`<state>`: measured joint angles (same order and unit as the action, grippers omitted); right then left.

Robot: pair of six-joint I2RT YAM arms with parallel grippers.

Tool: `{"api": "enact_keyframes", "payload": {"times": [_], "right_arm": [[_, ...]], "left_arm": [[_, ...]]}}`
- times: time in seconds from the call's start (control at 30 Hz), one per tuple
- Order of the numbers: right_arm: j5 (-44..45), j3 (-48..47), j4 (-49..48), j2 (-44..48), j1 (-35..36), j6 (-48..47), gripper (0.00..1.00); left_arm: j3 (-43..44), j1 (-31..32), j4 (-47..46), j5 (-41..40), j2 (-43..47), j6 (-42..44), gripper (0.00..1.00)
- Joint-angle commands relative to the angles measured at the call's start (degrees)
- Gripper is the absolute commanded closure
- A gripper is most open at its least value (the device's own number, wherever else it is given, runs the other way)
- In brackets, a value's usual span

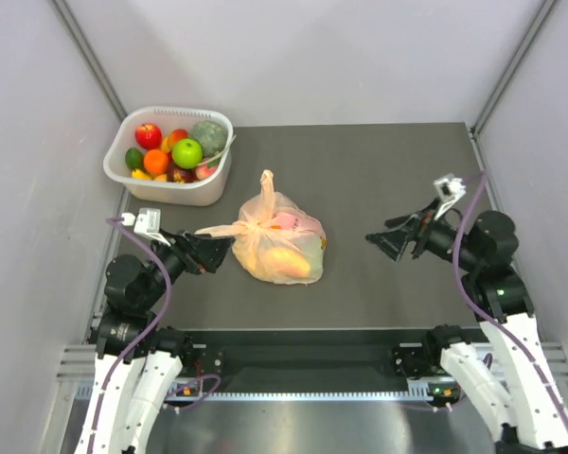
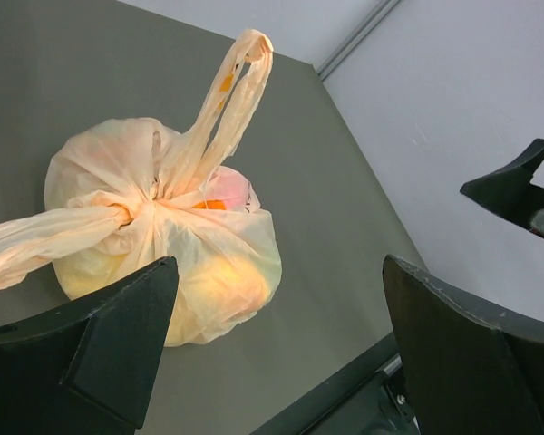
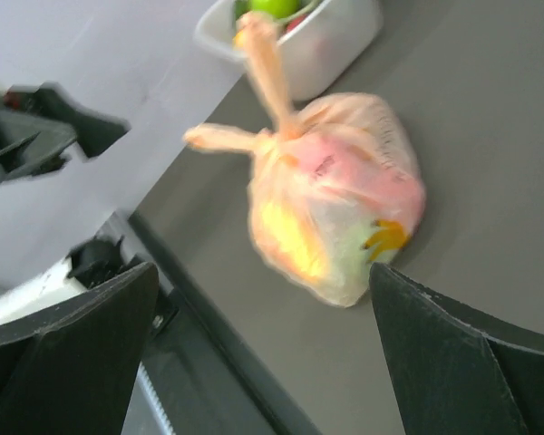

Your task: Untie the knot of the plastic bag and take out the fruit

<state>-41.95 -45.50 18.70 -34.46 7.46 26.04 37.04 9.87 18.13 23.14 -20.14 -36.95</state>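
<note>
Two claws, one bag, one tub; entries run outward from the claws.

1. Left claw: jaws spread as wide as they go, nothing between them, high over the bench.

2. Right claw: jaws likewise wide apart and empty, facing the left claw across the bag.

3. Near ear: floppy handle loop. Its long axis runs from the knot straight back toward the left claw. The free end lies well below the fingers of that claw; they do not touch.

4. Knot: bunched twist, tied, ahead of the left claw and off toward the finger on the ear's side. It sits on the bag's upper face.

5. Bag: peach film, full, resting on the bench between the two claws. It is near the left claw and well apart from the right.

6. Fruit: yellow and pink shapes seen through the film, all inside the bag; kinds unreadable.

7. Far ear: second loop, rising from the knot and leaning away from both claws.

8. Tub: white, heaped full, beyond the bag from the right claw.

Assessment: the left arm is the nearer. The near ear points along its reach, so a pinch there likely needs mainly a move down. The right claw would have to cross bare bench first.
</note>
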Motion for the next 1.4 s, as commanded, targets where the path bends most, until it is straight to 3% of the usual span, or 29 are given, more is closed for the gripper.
{"api": "enact_keyframes", "payload": {"times": [0.0,0.03,0.1,0.13,0.23,0.33,0.53,0.77,0.97,1.17,1.37], "right_arm": [[12.2,-3.6,-2.6,-4.4,16.1,-3.6,0.00],[24.0,-6.6,-0.4,-6.7,27.1,-5.0,0.00],[37.4,-11.5,4.0,-16.6,37.4,-9.2,0.00],[50.1,-16.2,7.1,-19.9,45.5,-11.0,0.00],[63.5,-22.9,8.9,-31.9,53.1,-12.6,0.00],[70.5,-27.0,8.2,-40.0,57.5,-13.6,0.00],[78.5,-30.8,5.8,-51.4,62.4,-12.8,0.00],[82.9,-32.7,-0.2,-60.9,62.7,-10.9,0.00],[81.6,-35.7,-4.0,-67.3,62.5,-11.4,0.00],[79.2,-35.6,-3.3,-70.3,60.7,-9.6,0.12],[76.8,-31.4,-1.7,-68.7,59.2,-9.5,0.36]], "left_arm": [[-0.2,0.0,-1.4,1.7,-0.5,-0.8,0.01],[-0.2,0.0,-1.4,2.1,-0.9,-1.0,0.01],[0.3,0.1,-1.4,2.4,-1.3,-0.9,0.01],[0.6,0.0,-0.6,2.5,-1.6,-0.9,0.01],[1.5,0.0,1.1,2.1,-1.1,-0.7,0.01],[1.8,0.0,3.0,1.6,0.1,-0.6,0.01],[2.1,0.0,6.3,-0.4,2.7,0.7,0.01],[1.3,0.0,7.6,-3.4,4.2,0.1,0.01],[2.4,0.0,10.0,-7.0,4.7,0.4,0.01],[2.3,0.0,11.2,-8.1,5.4,0.6,0.01],[0.8,0.0,11.4,-8.5,5.8,0.1,0.01]]}}
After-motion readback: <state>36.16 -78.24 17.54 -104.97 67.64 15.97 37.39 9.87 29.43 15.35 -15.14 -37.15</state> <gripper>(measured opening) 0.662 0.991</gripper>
